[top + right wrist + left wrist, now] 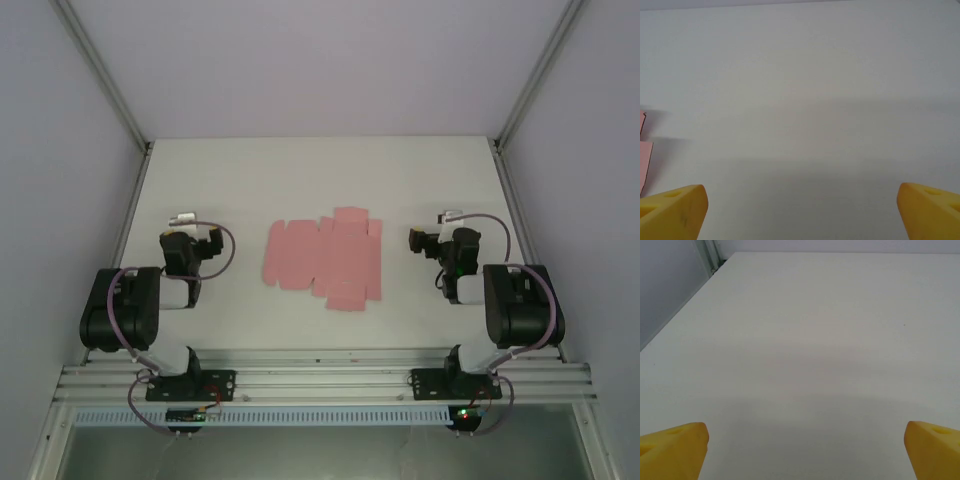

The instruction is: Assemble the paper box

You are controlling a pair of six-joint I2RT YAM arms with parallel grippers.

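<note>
The paper box is a flat pink die-cut sheet with flaps, lying unfolded on the white table between the two arms. Its pink edge peeks in at the left border of the right wrist view. My left gripper hangs to the left of the sheet, apart from it, with its yellow fingertips spread wide over bare table. To the right of the sheet my right gripper stands apart too, its yellow fingertips wide apart and nothing between them.
The white table is bounded by grey walls and aluminium posts at the back corners. A metal rail carrying the arm bases runs along the near edge.
</note>
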